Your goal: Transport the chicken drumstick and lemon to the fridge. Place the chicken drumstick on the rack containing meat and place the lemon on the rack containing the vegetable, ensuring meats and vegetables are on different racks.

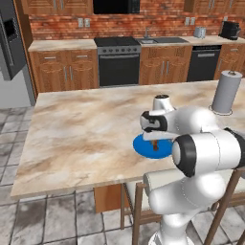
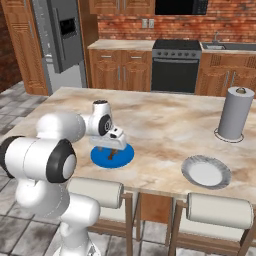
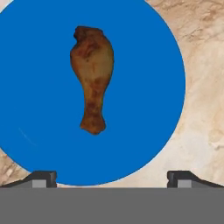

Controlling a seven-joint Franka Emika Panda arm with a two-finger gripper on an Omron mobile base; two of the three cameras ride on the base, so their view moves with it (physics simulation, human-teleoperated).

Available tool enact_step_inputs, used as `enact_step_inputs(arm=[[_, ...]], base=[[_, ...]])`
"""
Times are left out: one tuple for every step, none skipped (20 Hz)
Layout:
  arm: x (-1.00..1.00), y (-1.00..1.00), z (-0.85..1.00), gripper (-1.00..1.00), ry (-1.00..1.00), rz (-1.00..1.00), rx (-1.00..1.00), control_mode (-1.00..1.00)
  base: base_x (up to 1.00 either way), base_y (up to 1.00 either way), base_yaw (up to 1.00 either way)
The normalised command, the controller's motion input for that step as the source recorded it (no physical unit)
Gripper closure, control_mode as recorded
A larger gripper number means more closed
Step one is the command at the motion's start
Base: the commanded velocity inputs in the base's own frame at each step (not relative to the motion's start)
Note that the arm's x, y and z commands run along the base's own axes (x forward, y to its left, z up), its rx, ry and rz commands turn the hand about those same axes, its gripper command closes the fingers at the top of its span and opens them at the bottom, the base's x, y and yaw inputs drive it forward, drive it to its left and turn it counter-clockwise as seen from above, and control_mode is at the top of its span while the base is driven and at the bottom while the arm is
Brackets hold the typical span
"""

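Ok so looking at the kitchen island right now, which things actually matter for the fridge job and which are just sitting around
Part of the job:
- chicken drumstick, lying on the blue plate
- gripper, open above it
- fridge, door open

Just lying about:
- paper towel roll
- grey plate
- stove
- toaster

The arm is folded low, its gripper (image 3: 112,178) pointing straight down with jaws spread wide.
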Motion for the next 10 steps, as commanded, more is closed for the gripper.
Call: enact_step_inputs(arm=[[0.31,-0.01,-0.35,-1.00,0.00,0.00,0.00,-1.00],[0.28,-0.01,-0.40,-1.00,0.00,0.00,0.00,-1.00],[0.31,-0.01,-0.38,-1.00,0.00,0.00,0.00,-1.00],[0.32,0.00,-0.36,-1.00,0.00,0.00,0.00,-1.00],[0.30,0.00,-0.32,-1.00,0.00,0.00,0.00,-1.00],[0.28,0.00,-0.31,-1.00,0.00,0.00,0.00,-1.00],[0.26,0.00,-0.30,-1.00,0.00,0.00,0.00,-1.00],[0.22,0.00,-0.28,-1.00,0.01,0.00,0.00,-1.00],[0.16,0.00,-0.23,-1.00,0.02,0.00,0.00,-1.00],[0.12,0.00,-0.21,-1.00,0.00,0.00,0.00,-1.00]], base=[[0.00,0.00,0.00],[0.00,0.00,0.00],[0.00,0.00,0.00],[0.00,0.00,0.00],[0.00,0.00,0.00],[0.00,0.00,0.00],[0.00,0.00,0.00],[0.00,0.00,0.00],[0.00,0.00,0.00],[0.00,0.00,0.00]])
